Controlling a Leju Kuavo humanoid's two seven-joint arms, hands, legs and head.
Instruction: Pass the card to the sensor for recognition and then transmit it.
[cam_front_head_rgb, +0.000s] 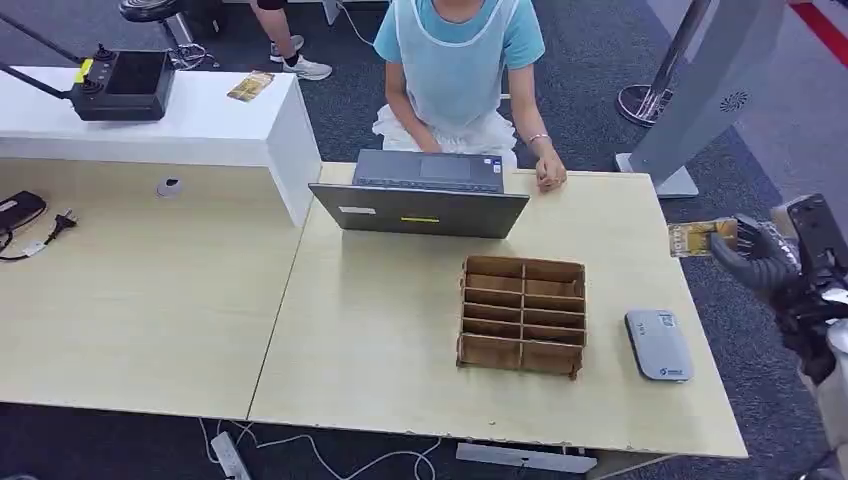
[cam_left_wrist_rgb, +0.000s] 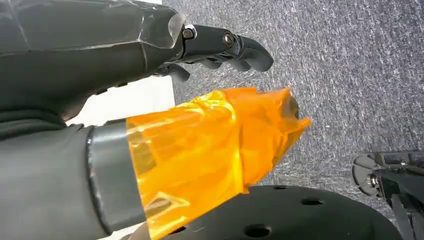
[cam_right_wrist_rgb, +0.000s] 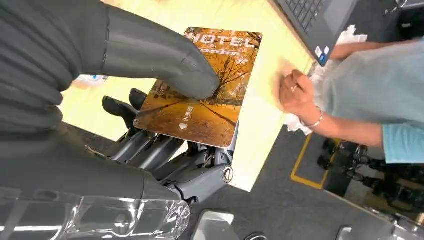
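Off the bench's (cam_front_head_rgb: 400, 330) right edge, right hand (cam_front_head_rgb: 755, 255) pinches the card (cam_front_head_rgb: 700, 238) flat, thumb on top, likely for presenting to the sensor (cam_front_head_rgb: 658, 345). Left hand (cam_left_wrist_rgb: 150, 65) hangs empty, fingers loosely curled.

I see open grey laptop (cam_front_head_rgb: 420, 195) at far edge of pale wooden table (cam_front_head_rgb: 380, 330), person in light-blue shirt (cam_front_head_rgb: 455, 60) seated behind it. Brown cardboard divider box (cam_front_head_rgb: 522, 315) sits mid-table. Black controller (cam_front_head_rgb: 122, 85) rests on white counter (cam_front_head_rgb: 200, 125).
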